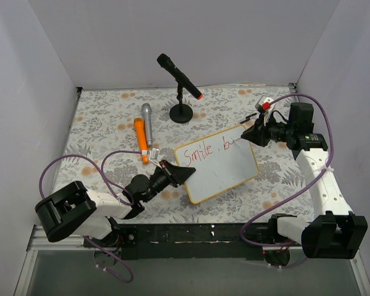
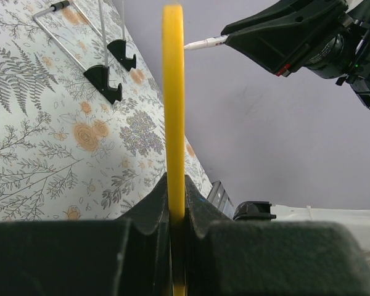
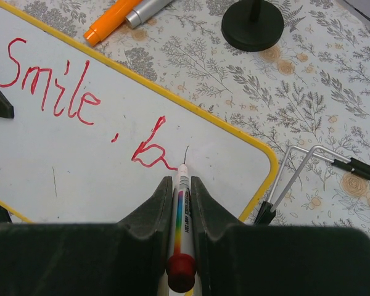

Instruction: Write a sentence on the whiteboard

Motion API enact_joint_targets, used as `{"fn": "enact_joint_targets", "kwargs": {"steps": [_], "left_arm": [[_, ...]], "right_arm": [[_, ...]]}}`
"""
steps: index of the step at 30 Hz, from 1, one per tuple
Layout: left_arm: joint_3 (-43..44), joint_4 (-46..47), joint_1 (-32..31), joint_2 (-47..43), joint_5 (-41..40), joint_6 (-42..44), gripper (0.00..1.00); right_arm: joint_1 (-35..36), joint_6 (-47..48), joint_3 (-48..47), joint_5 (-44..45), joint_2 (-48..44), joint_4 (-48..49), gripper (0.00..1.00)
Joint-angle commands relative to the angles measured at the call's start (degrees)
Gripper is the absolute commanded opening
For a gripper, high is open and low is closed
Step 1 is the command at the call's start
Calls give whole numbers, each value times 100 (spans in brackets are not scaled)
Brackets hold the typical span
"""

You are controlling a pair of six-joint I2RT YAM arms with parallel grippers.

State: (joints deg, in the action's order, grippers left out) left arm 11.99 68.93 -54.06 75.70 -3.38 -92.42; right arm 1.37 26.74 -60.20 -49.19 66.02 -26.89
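Since only "Smile , b" is down so far, I'd guess the step in hand is finishing that second word. The trick is light, even tip pressure and short strokes while the other arm pins the board solid, otherwise the letters come out wobbly like that b.

From above, the board (image 1: 225, 172) lies slanted mid-table with the sentence (image 1: 205, 152) along its top edge. The left gripper (image 1: 184, 174) is at its left edge and the right gripper (image 1: 251, 135) is over its upper right corner.

Left wrist: the left gripper (image 2: 176, 206) is clenched on the board (image 2: 173, 111), which shows edge-on as a yellow strip running straight up from between the fingers. The marker (image 2: 203, 43) tip pokes in from the upper right.

Right wrist: the right gripper (image 3: 181, 185) is clamped on the marker (image 3: 180, 209), red end toward the camera. Its tip touches the board (image 3: 80, 154) just right of the b's tail, in the sentence (image 3: 49, 80) line. The right rim is close, so I reckon the rest wants small letters or a second line below
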Motion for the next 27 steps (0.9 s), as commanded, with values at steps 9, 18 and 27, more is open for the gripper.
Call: {"fn": "enact_joint_targets", "kwargs": {"steps": [9, 18, 27], "left_arm": [[225, 2960, 10, -73, 136, -153, 0], [181, 2960, 1, -126, 92, -136, 0], [181, 2951, 1, -214, 65, -101, 0]], "right_arm": [[171, -11, -176, -302, 16, 132, 1], [233, 226, -9, -205, -63, -184, 1], [233, 384, 220, -12, -239, -395, 1]]}}
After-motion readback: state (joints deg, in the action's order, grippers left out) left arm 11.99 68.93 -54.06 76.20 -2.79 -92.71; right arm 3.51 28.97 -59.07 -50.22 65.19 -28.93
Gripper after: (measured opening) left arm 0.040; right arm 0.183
